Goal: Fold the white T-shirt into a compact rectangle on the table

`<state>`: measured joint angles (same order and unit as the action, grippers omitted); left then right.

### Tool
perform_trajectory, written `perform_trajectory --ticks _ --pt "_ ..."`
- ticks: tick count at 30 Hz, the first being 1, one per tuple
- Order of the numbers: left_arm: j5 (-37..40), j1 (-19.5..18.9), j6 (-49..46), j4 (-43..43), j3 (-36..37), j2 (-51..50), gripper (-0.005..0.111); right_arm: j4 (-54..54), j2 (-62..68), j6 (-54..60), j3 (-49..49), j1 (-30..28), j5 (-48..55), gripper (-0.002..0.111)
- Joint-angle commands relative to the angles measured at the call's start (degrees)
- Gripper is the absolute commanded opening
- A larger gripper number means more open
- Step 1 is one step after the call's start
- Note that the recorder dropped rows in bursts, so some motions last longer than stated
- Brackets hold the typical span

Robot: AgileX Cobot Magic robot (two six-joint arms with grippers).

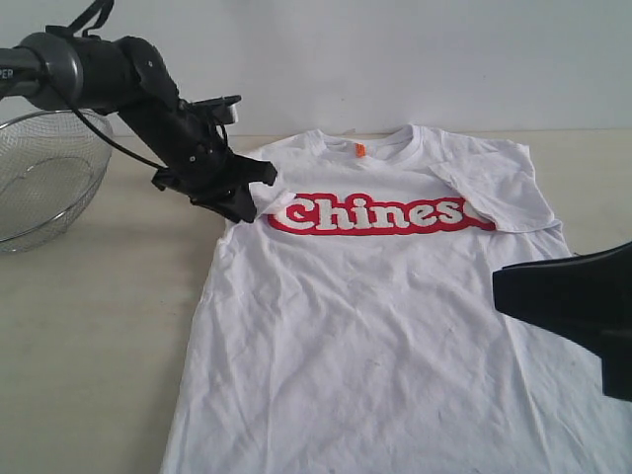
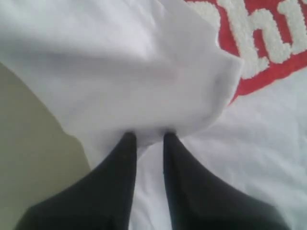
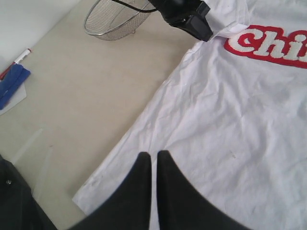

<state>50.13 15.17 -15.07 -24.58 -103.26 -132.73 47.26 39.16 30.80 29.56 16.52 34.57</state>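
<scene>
The white T-shirt (image 1: 365,326) lies face up on the table (image 1: 99,326), its red-outlined lettering (image 1: 380,214) across the chest. Its sleeve on the right side of the exterior view (image 1: 494,183) is folded in over the chest. My left gripper (image 1: 247,197) is at the other sleeve, and the left wrist view shows that gripper (image 2: 149,136) shut on a bunched fold of the white T-shirt (image 2: 120,72). My right gripper (image 3: 154,154) is shut with nothing between its fingers. It hangs above the lower part of the white T-shirt (image 3: 225,120).
A round wire-mesh basket (image 1: 44,178) stands at the table's back left, close behind the left arm. In the right wrist view a blue object (image 3: 12,84) and a red-and-white pen (image 3: 19,57) lie past the bare tabletop (image 3: 86,96).
</scene>
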Motion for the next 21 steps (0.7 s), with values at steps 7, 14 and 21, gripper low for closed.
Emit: perform_trajectory --ticks 7,14,21 --pt "-0.42 0.17 4.62 4.86 0.36 -2.11 0.02 0.06 -0.32 0.5 -0.18 0.03 0.34 0.0" --pt "1.32 0.05 13.73 16.14 0.76 -3.67 0.02 0.06 -0.32 0.61 -0.18 0.03 0.44 0.0" --pt "2.24 -1.66 15.42 12.95 0.76 -2.35 0.02 0.06 -0.32 0.61 -0.18 0.03 0.44 0.0"
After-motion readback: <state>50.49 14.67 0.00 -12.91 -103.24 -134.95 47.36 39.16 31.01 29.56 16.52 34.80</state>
